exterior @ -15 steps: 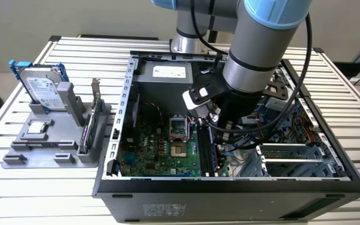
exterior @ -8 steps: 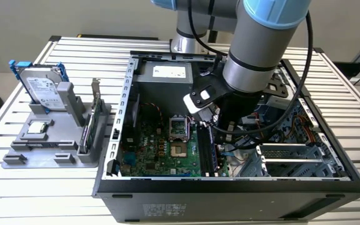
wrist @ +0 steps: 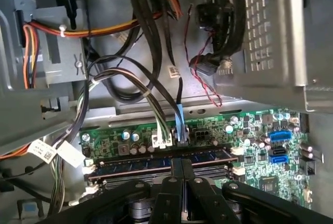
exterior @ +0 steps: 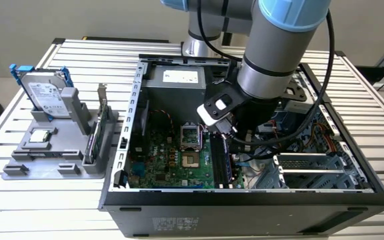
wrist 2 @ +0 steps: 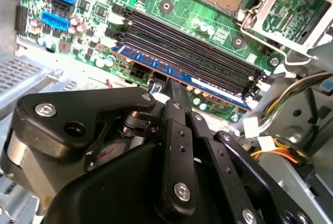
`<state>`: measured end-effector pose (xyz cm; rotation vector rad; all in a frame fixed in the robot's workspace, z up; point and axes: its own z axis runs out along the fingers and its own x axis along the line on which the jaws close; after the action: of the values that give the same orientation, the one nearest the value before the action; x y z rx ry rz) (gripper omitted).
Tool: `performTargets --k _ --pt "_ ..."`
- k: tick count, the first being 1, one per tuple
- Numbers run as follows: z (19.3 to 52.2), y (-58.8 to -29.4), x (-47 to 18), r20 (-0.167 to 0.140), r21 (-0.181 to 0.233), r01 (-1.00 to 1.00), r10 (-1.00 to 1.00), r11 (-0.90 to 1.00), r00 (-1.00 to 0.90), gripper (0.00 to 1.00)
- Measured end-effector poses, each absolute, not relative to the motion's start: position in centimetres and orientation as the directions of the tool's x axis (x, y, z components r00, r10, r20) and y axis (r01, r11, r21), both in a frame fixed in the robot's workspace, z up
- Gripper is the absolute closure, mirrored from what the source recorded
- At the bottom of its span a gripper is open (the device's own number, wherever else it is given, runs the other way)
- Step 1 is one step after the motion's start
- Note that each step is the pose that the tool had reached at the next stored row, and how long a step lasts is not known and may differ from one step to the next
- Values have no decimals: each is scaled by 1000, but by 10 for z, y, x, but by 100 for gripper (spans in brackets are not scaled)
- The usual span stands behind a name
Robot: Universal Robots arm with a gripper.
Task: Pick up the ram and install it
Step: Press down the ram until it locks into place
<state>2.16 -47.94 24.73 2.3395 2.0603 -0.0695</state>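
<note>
On the worktop (exterior: 18, 200), the open case (exterior: 245, 200) was seen with the arm reaching down into it, over the green motherboard (exterior: 172, 165). The ram (wrist 2: 182, 81) was found already lying in the outermost of the black slots (wrist 2: 177, 39), its long axis along theirs, directly below the tool (wrist 2: 174, 91). The tool's narrow tip was held at about the middle of the stick's upper edge, touching it or very near; whether its fingers gripped the ram or were merely pressed on it could not be told.
</note>
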Motion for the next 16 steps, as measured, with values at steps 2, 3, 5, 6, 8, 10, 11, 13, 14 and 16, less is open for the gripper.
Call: performTargets --k 2,3,5,6,8,10,11,13,14,16 --pt "247 -479 22 -47 -12 994 993 -109 108 100" --pt "246 -479 21 -45 -12 995 994 -101 100 100" --pt "245 -478 21 -43 -12 996 995 -90 89 100" --pt "244 -477 21 -42 -13 996 995 -86 85 100" --pt "243 -474 21 -41 -13 997 996 -81 81 100" --pt "241 -471 21 -40 -13 997 996 -77 76 100" --pt "240 -469 21 -40 -13 997 996 -75 74 100" --pt "238 -466 21 -40 -13 997 997 -70 69 100" --pt "237 -465 21 -40 -13 998 997 -67 67 100" --pt "235 -463 21 -40 -13 998 997 -63 63 100"
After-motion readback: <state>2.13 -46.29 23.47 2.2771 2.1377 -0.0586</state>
